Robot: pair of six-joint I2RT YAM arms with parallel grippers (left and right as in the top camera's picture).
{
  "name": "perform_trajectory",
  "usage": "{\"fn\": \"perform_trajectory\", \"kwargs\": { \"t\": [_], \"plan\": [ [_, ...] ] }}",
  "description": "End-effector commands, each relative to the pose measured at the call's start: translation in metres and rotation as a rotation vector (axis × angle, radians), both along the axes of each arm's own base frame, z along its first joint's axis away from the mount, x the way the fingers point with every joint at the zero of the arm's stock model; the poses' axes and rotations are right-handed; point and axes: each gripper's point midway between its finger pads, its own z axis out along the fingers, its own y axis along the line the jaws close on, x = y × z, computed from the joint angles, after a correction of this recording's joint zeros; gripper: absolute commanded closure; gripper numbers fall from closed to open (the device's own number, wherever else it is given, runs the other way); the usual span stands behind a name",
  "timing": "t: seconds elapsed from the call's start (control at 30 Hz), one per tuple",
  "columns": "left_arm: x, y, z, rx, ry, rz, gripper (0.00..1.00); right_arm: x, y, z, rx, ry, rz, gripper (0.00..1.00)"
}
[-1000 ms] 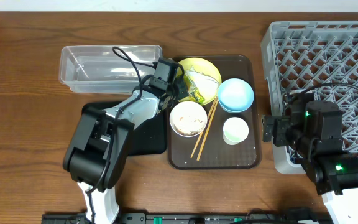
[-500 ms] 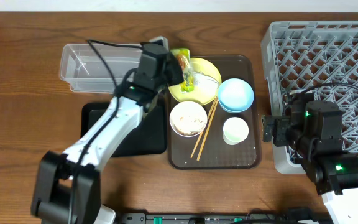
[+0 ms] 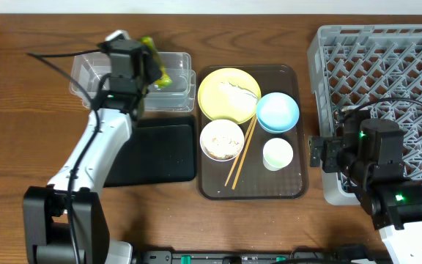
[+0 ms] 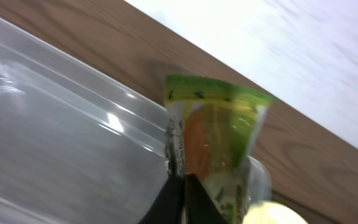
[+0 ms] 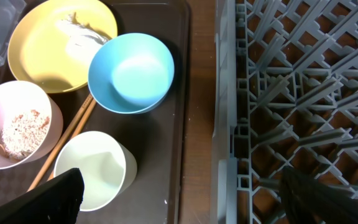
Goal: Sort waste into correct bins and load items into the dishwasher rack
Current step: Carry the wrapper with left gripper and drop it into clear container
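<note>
The wood-grain worktop (image 3: 20,147) carries a large square dishwasher rack (image 3: 372,66) at the right, a grey plastic lattice of pegs. A flat, glossy brown serving tray (image 3: 291,187) with rounded corners lies in the middle. Left of it sits a shallow matte black tray (image 3: 160,150), and behind that a clear plastic tub (image 3: 182,92), rectangular and thin-walled.

On the brown tray are a round yellow plate (image 3: 222,99), a smooth light blue bowl (image 3: 278,112), a white bowl (image 3: 221,139) holding rice grains (image 5: 20,134), a small white cup (image 3: 278,154) and wooden chopsticks (image 3: 242,154) lying slanted between the bowls. A crumpled white tissue (image 3: 239,92) rests on the plate.

The left arm reaches forward across the black tray, its wrist above the tub. The left gripper (image 4: 180,193) is pinched together on the lower edge of the shiny green-yellow snack wrapper (image 4: 213,140), held over the tub's right end. The right gripper (image 5: 180,177) is held high at the rack's left edge, its fingers wide apart and holding nothing.
</note>
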Motion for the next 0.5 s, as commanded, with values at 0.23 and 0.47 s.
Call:
{"fn": "perform_trajectory", "kwargs": {
  "t": [0.23,0.47],
  "plan": [
    [-0.001,-0.022,0.005,0.083,-0.004,-0.207,0.59,0.002,0.001,0.009,-0.004,-0.021,0.011,0.02],
    [-0.036,-0.081,0.009,0.312,0.151,-0.548,0.59,0.002,0.001,0.009,-0.004,-0.021,0.011,0.01]
  ]
}}
